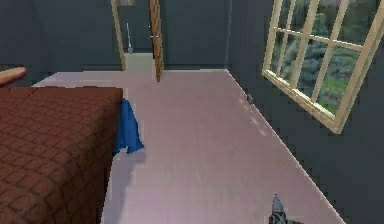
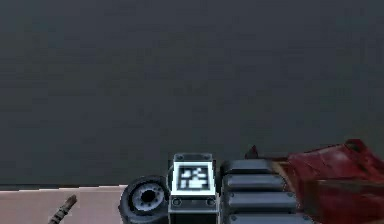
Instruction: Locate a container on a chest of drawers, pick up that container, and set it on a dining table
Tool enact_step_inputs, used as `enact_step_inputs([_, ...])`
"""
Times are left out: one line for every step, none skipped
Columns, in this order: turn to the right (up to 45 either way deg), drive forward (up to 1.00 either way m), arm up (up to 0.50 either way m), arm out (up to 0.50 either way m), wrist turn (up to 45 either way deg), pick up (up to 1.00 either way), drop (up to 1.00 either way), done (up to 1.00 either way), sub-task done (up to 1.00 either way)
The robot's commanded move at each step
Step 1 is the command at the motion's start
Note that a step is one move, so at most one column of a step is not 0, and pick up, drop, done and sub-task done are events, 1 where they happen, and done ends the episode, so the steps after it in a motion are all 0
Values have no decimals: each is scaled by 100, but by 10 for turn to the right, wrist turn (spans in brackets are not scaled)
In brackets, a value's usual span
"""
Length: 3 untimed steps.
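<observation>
Pink floor [image 1: 200,130], bare, runs up to an open wooden door [image 1: 155,40] at the far end. A bed [image 1: 50,140] with a brown-red quilted cover lies along the forward view's left. A blue cloth [image 1: 128,128] hangs off its far corner. A window [image 1: 325,55] with a pale wood frame and greenery beyond is set in the dark wall [image 1: 200,30] on the forward view's right. A small dark thing [image 1: 275,210] lies on the floor near the bottom edge, too small to name.

Arm side view: flat dark wall. Low in the picture is a white square [image 2: 195,178] with black marks. The ribbed dark arm [image 2: 255,190] is to its right, and the gripper [image 2: 145,199] is a round dark body to its left. Its far end can't be made out, so I cannot tell whether it has hold of anything. A dark red shape [image 2: 335,175] sits at this view's right; what it is, I can't say.

Where the container stands cannot be told from here; likewise the chest of drawers. Judgement: search stage. A bedroom is a likely spot for drawers, so look round before making for the door.

Handling, judged from the task wording alone: probably light and stiff, perhaps smooth-sided, perhaps breakable. Take it across the body at mid-height, not by a lid or thin rim. Keep it upright in case of contents. Set it down gently on the dining table.
</observation>
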Motion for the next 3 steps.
enact_step_inputs([0,100,0,0,0,0,0,0,0])
enact_step_inputs([0,50,0,0,0,0,0,0,0])
enact_step_inputs([180,0,0,0,0,0,0,0,0])
